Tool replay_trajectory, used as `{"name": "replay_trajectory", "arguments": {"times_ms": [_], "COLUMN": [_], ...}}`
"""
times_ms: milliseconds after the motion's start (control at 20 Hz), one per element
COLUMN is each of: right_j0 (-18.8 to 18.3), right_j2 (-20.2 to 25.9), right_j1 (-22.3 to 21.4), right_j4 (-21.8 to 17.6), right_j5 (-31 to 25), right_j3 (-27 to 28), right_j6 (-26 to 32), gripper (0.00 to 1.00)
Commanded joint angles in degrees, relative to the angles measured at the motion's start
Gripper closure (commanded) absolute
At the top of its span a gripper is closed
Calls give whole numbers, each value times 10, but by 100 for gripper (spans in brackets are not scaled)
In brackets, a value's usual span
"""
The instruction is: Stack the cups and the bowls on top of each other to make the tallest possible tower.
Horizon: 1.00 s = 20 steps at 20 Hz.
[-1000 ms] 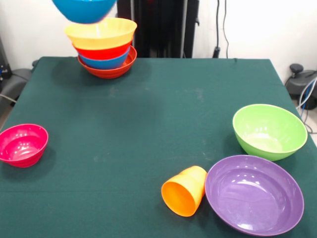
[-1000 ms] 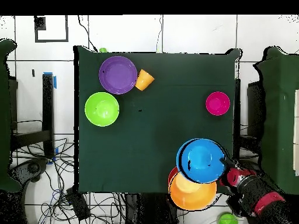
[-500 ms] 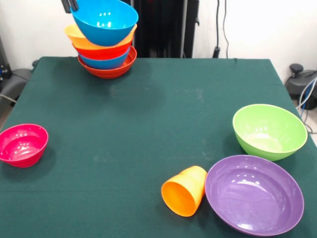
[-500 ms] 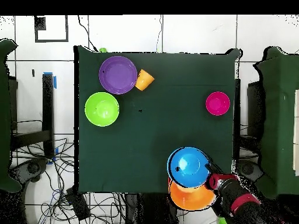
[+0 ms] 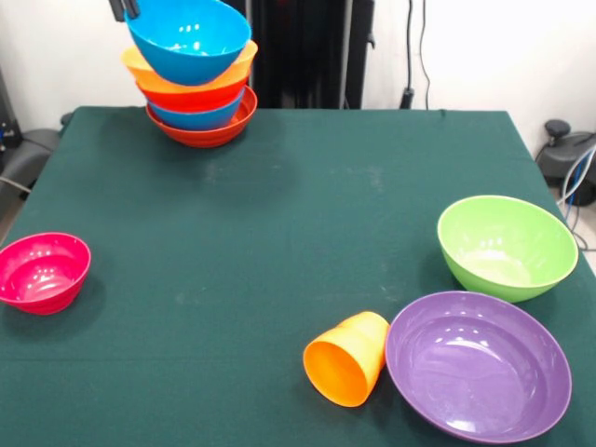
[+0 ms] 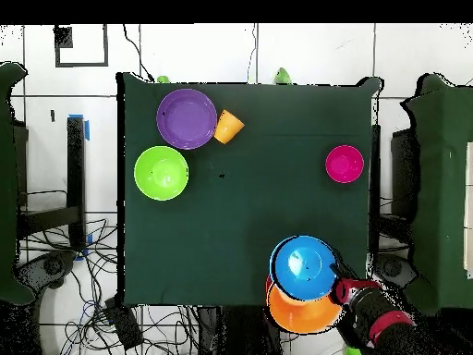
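Note:
The tower (image 5: 199, 102) stands at the table's far left corner: a red-orange bowl at the base, then blue, red-orange and a wide orange bowl (image 6: 301, 312). A second blue bowl (image 5: 189, 37) (image 6: 303, 267) hangs tilted in front of the orange one. My gripper (image 5: 127, 9) (image 6: 336, 286) is shut on this bowl's rim, with only its dark tips showing in the front view. The orange cup (image 5: 347, 358) (image 6: 228, 126) lies on its side, touching the purple bowl (image 5: 478, 364) (image 6: 187, 118). The green bowl (image 5: 507, 246) (image 6: 162, 173) and the small magenta bowl (image 5: 43, 271) (image 6: 345, 164) stand apart.
The red and black arm (image 6: 383, 321) reaches in from beyond the table's corner by the tower. The dark green table (image 5: 279, 233) ends just behind the tower. Cables and black stands surround the table on the floor.
The blue bowl came down from above the tower and now hangs tilted in front of the orange bowl. In the last half second it shifted slightly sideways with the gripper.

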<state>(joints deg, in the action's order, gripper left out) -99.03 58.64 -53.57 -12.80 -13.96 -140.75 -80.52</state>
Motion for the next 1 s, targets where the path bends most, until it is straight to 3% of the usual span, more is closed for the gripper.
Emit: {"name": "replay_trajectory", "arguments": {"times_ms": [50,200,450,550,800,900,1000], "right_j0": [32,25,17,-6,-91,-114,-123], "right_j2": [64,93,101,128,276,301,284], "right_j1": [-72,-104,-112,-114,-135,-123,-104], "right_j4": [63,97,120,130,155,149,129], "right_j5": [-124,-160,-177,-157,-77,-58,-45], "right_j3": [15,30,24,-1,-94,-110,-122], "right_j6": [-34,-24,-32,-41,-104,-115,-100], "gripper": [100,100,100,100,100,100,100]}}
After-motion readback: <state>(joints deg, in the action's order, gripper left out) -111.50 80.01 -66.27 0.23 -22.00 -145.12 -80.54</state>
